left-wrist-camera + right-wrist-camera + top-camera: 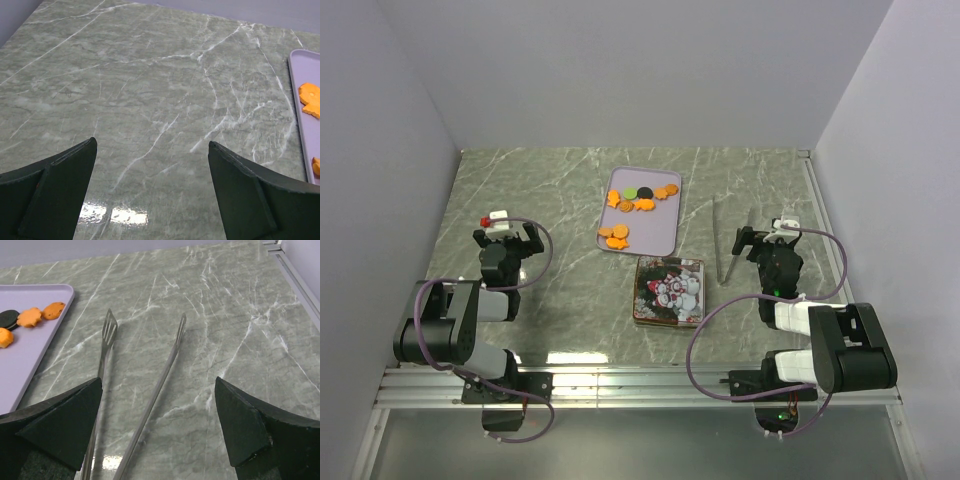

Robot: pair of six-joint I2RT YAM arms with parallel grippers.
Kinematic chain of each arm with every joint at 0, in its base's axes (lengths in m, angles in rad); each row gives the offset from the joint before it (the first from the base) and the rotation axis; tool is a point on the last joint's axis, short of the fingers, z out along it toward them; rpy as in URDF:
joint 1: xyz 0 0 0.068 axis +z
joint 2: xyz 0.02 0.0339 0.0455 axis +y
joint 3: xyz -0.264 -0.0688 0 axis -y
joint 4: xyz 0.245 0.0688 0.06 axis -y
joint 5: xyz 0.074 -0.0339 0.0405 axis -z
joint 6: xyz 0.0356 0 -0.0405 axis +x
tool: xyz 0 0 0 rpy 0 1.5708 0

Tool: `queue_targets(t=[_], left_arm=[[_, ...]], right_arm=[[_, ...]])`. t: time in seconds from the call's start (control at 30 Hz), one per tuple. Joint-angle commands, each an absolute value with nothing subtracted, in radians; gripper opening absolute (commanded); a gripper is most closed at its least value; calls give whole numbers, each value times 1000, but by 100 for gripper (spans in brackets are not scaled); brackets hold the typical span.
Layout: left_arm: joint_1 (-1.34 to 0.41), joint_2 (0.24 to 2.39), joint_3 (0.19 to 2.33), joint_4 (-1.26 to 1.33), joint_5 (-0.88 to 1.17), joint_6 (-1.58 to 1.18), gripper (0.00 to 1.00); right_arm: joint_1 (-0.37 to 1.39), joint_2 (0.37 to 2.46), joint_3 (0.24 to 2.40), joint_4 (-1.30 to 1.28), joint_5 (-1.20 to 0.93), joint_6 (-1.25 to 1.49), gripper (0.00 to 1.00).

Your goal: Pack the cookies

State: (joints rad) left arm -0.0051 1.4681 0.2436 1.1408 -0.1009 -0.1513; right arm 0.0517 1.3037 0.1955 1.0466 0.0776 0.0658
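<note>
The cookies (638, 204) lie on a lilac tray (664, 235) at the table's middle back: mostly orange pieces, one black, one green. Some show in the right wrist view (29, 317) and at the right edge of the left wrist view (311, 100). A closed square tin (669, 291) with a printed lid sits in front of the tray. My left gripper (503, 232) is open and empty over bare table at the left. My right gripper (767, 236) is open and empty at the right, just right of metal tongs (730, 243), which lie between its fingers in the right wrist view (150, 405).
The table is green marble with white walls on three sides. A metal rail runs along the right edge (295, 275) and along the near edge (640, 385).
</note>
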Motion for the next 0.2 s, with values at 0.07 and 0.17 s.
queue_targets(t=[0.07,0.17], left_arm=[[-2,1465,265,1186,-63,-152,99],[-2,1459,255,1195,-63,-152,100]], right_arm=[[48,1298,221,1104,89,69,100],[46,1298,221,1104,90,69,100]])
